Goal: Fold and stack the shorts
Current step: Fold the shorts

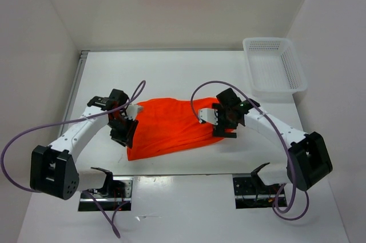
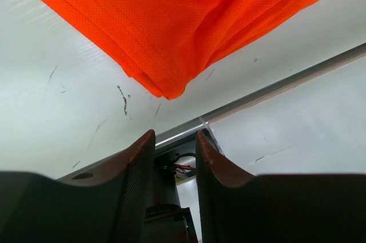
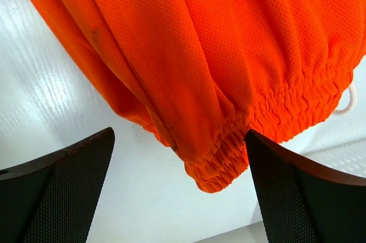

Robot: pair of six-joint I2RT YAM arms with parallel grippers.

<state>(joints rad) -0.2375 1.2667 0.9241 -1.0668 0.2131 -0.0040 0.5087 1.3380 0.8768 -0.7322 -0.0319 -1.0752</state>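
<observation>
The orange-red shorts (image 1: 171,126) lie crumpled flat on the white table between the two arms. My left gripper (image 1: 124,133) is at their left edge. In the left wrist view the left gripper (image 2: 175,134) is open only a narrow gap and empty, and a corner of the shorts (image 2: 183,20) lies just beyond its tips. My right gripper (image 1: 221,124) is at their right edge. In the right wrist view the right gripper (image 3: 180,134) is wide open, with the gathered waistband corner of the shorts (image 3: 217,43) between its fingertips. A white drawstring (image 3: 347,100) shows at the right.
A white perforated basket (image 1: 274,71) stands at the back right of the table. A metal rail (image 2: 274,88) runs along the table's near edge, close to the left gripper. White walls enclose the back and both sides.
</observation>
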